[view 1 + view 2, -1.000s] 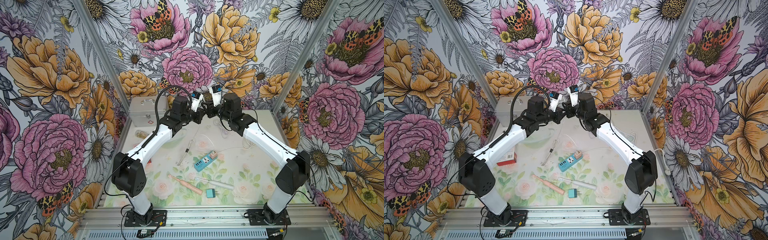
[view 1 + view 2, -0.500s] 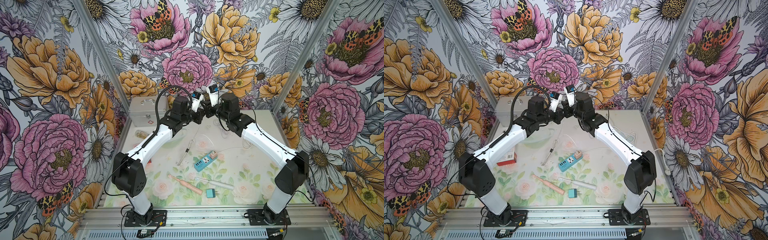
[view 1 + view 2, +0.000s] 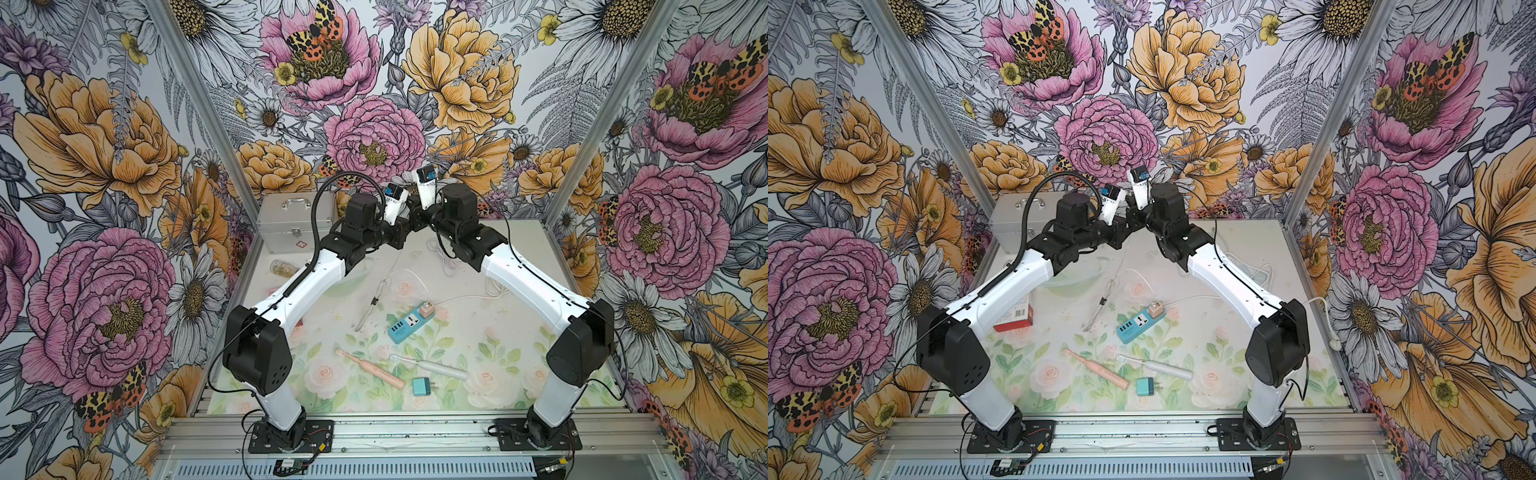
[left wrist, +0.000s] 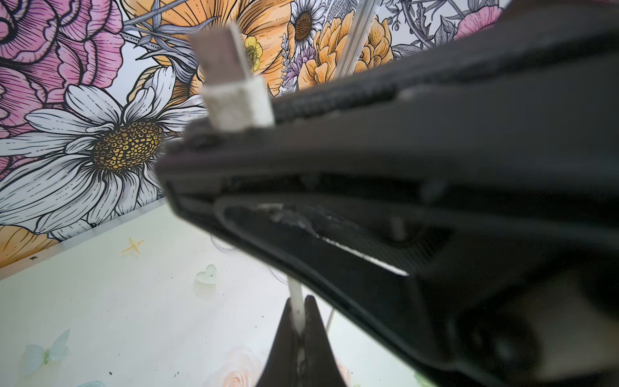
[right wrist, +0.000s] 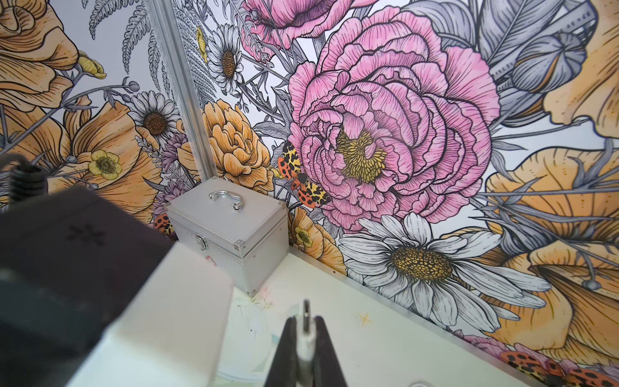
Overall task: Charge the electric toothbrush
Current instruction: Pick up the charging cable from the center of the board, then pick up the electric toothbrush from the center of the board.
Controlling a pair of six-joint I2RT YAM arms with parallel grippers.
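Handover mid-air: left jaws clamped on white cable, right jaws pinching its USB plug (looks secure); next, into adapter at six o'clock.

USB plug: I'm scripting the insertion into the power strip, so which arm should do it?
Right. The right gripper is shut on the USB plug itself, while the left gripper pinches only the cable. The power strip lies between both arms, so reach probably favours neither.

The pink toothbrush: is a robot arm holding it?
No, the pink toothbrush lies flat on the floral mat, with nothing touching it.
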